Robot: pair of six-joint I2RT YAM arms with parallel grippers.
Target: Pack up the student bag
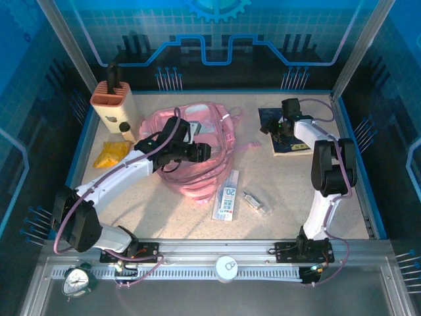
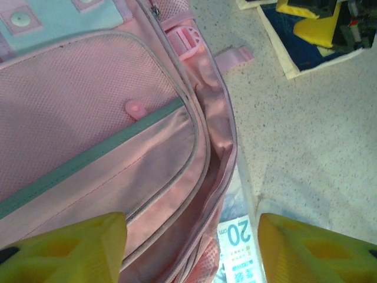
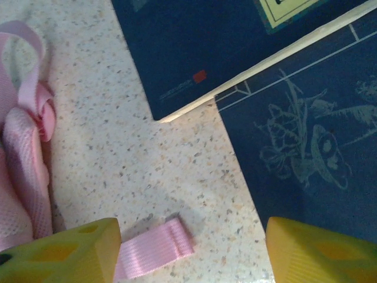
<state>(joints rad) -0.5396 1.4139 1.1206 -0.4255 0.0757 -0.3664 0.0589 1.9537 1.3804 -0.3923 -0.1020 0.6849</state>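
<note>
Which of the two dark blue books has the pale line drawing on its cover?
The lower-right book in the right wrist view; the other book shows a small red mark and a yellow label instead.

Looks like a robot lab cell or demo booth. Walled behind and at both sides by glossy blue printed panels (image 1: pixel 276 33) with a pale blue gear emblem (image 1: pixel 217 8) and circuit-style lines. Framed at the far corners by slanting silver metal posts (image 1: pixel 69 46). Floored with a speckled beige table (image 1: pixel 177 217) edged by a raised blue rim (image 1: pixel 358 171). Fitted along the table's near edge with a grey aluminium rail (image 1: pixel 217 251) carrying two bolted white-and-black robot arms (image 1: pixel 118 178) and a white slotted cable duct (image 1: pixel 184 271).
</note>
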